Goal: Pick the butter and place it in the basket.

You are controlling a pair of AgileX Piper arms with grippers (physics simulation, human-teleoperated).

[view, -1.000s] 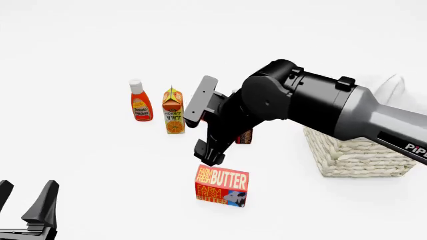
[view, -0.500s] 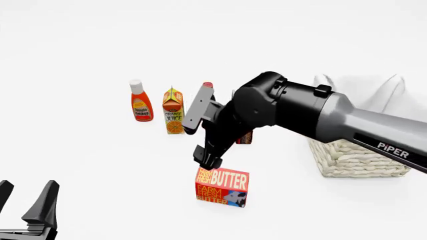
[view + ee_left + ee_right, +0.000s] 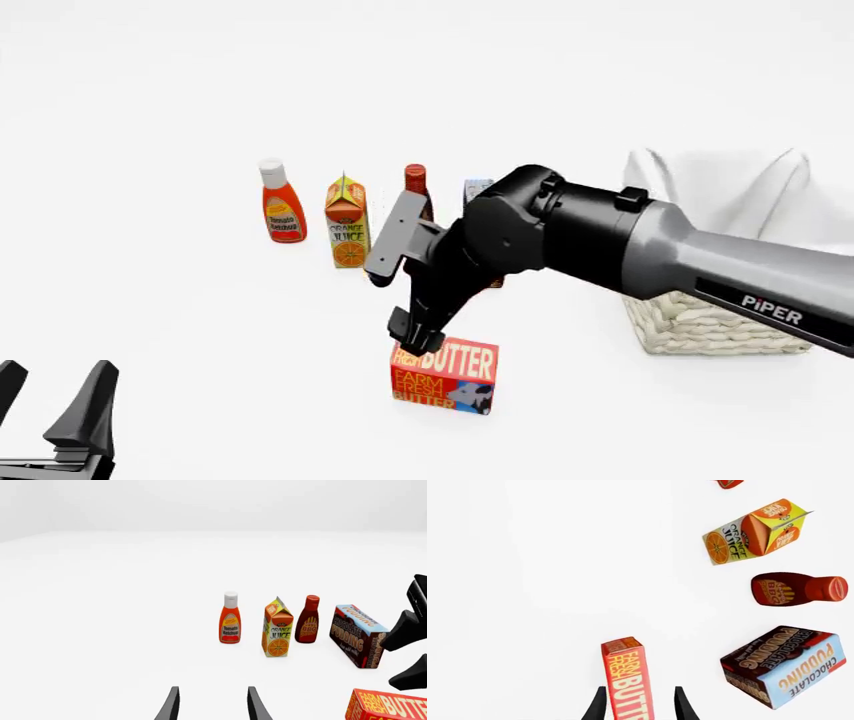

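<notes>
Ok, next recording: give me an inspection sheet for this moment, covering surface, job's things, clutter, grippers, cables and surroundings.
Surface: plain white table, no marks seen.
Job's things: red-orange butter box with yellow lettering stands upright on the table; pale woven wicker basket with white cloth lining sits to its right, partly hidden by the arm.
Clutter: red ketchup bottle with white cap, orange juice carton, dark red BBQ sauce bottle, blue-and-brown chocolate pudding box, all upright in a row behind the butter.
Grippers: right gripper open, fingers above the butter's top; left gripper open, holding nothing.
Cables: nothing seen.
Surroundings: blank white background.
</notes>
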